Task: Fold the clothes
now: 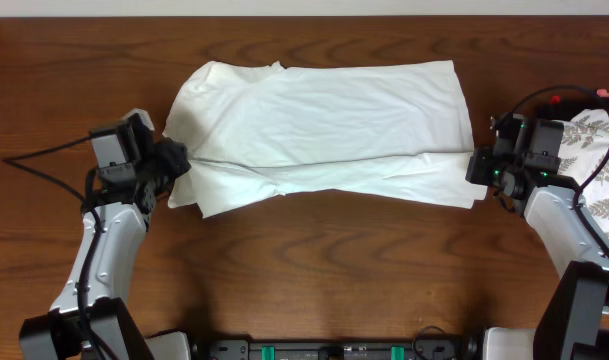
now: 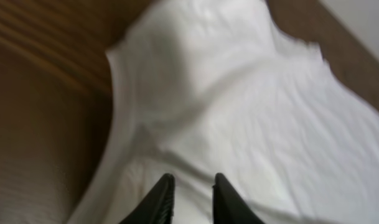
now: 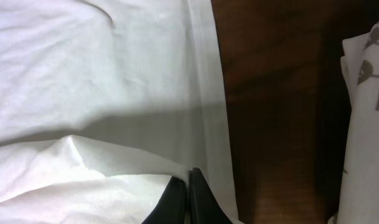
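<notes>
The white T-shirt [image 1: 324,120] lies spread across the middle of the wooden desk [image 1: 324,270], its length running from left to right. Its near long edge is turned up over the body, so a doubled band runs along the front. The chest print is not visible.

The left claw [image 1: 176,160] sits at the shirt's left end, over the bunched cloth there. In the left wrist view its two dark fingers [image 2: 163,199] stand a little apart, with white fabric showing in the narrow gap. Nothing appears clamped between them.

The right claw [image 1: 476,165] sits at the shirt's right end, at the hem. In the right wrist view its fingers [image 3: 174,202] are pressed together with no gap, their tips at the edge where the folded layer meets the hem. I cannot tell whether any cloth is pinched between them.

A pale cloth with a leaf print [image 1: 599,150] lies at the desk's far right, apart from the shirt.
</notes>
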You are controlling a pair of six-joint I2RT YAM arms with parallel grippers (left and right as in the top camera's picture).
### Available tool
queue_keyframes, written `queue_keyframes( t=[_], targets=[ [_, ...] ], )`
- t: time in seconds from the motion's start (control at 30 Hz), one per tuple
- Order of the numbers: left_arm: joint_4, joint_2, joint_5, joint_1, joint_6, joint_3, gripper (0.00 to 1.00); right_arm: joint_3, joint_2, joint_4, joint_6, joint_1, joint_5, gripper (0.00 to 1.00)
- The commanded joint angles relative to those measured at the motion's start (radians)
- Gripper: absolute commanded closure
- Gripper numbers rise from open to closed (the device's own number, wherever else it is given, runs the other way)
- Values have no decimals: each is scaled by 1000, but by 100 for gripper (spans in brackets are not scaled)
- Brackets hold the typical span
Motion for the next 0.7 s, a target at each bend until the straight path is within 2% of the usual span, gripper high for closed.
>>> queue_keyframes(
  t=[0.0, 0.1, 0.43, 0.67],
  targets=[
    [-34, 3, 80, 3, 3, 16, 70, -2, 4, -2, 13, 13, 3, 99],
    [-70, 5, 80, 3, 2, 12, 64, -2, 4, -10, 13, 13, 3, 99],
    [-92, 92, 79, 3, 2, 7, 64, -2, 4, -35, 13, 13, 3, 99],
    [-39, 175, 79, 3, 2, 7, 64, -2, 4, -43, 13, 13, 3, 99]
  ],
)
